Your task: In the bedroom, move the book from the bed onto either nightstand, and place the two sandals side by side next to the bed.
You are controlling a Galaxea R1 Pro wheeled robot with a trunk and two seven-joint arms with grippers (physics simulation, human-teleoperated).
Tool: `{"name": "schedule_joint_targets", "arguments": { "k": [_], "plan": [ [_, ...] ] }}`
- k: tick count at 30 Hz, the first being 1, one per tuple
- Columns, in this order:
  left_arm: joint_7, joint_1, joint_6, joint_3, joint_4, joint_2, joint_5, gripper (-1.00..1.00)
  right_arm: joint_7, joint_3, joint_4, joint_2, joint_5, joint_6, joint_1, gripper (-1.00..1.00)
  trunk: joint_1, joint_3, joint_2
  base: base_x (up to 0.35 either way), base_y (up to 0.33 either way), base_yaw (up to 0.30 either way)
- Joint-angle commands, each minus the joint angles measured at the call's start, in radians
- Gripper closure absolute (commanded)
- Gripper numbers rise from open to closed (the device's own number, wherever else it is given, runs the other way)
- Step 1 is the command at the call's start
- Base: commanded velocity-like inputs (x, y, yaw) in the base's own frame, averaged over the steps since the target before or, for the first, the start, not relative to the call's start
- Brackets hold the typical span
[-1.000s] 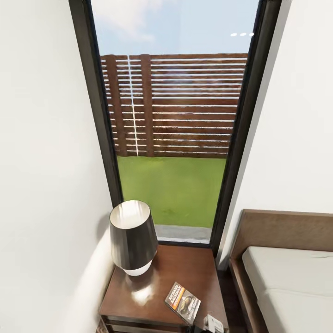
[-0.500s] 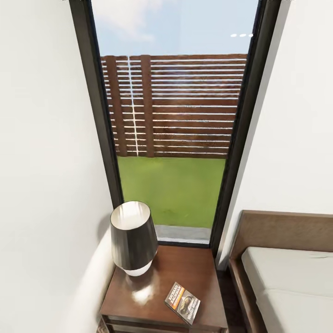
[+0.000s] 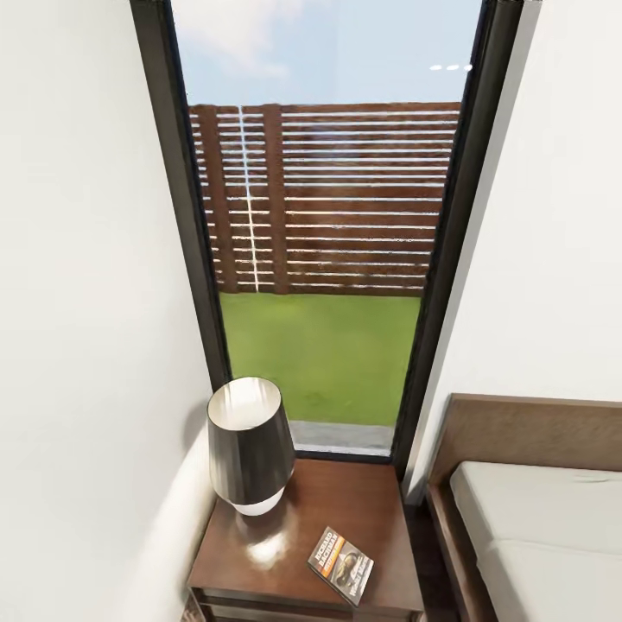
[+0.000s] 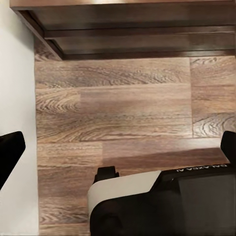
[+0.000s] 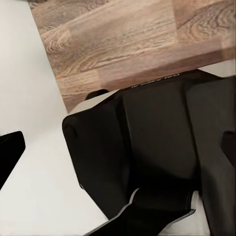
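Observation:
The book (image 3: 341,554), a thin dark paperback with an orange band, lies flat on the glossy top of the dark brown nightstand (image 3: 345,501), near its front right corner. To the right stands the bed (image 3: 544,527), with a pale mattress and brown headboard. The sandals are out of view. My left gripper (image 4: 118,152) hangs open over the wooden floor, with its dark fingertips (image 4: 7,155) far apart and nothing between them. My right gripper (image 5: 118,150) is open too, held above my own dark base.
A dark lamp (image 3: 248,445) stands on the nightstand's back left, against the white wall (image 3: 86,345). Behind it a tall dark-framed window (image 3: 320,259) looks onto grass and a slatted fence. A narrow strip of floor (image 3: 428,536) separates nightstand and bed.
A gripper tip that showed one second ago at the nightstand's front right corner, beside the book, has dropped out of the head view. The book lies where it was.

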Motion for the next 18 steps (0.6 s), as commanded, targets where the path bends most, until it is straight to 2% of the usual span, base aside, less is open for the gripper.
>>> {"name": "schedule_joint_targets", "arguments": {
  "k": [1,12,18],
  "plan": [
    [0.005,0.005,-0.003,-0.008,0.000,0.000,0.005,-1.00,0.003,-0.008,0.002,-0.002,-0.006,0.004,0.003,-1.00,-0.003,0.001,0.006,0.000,0.000,0.000],
    [0.008,0.039,-0.001,-0.008,0.014,0.003,0.007,-1.00,0.001,-0.008,0.002,-0.013,-0.006,0.006,0.038,-1.00,-0.046,0.036,0.083,0.000,0.000,0.000],
    [0.010,0.048,0.000,-0.008,0.020,0.006,0.008,-1.00,0.001,-0.008,0.003,-0.015,-0.006,0.006,0.044,-1.00,-0.046,0.036,0.083,0.000,0.000,0.000]
  ]
}}
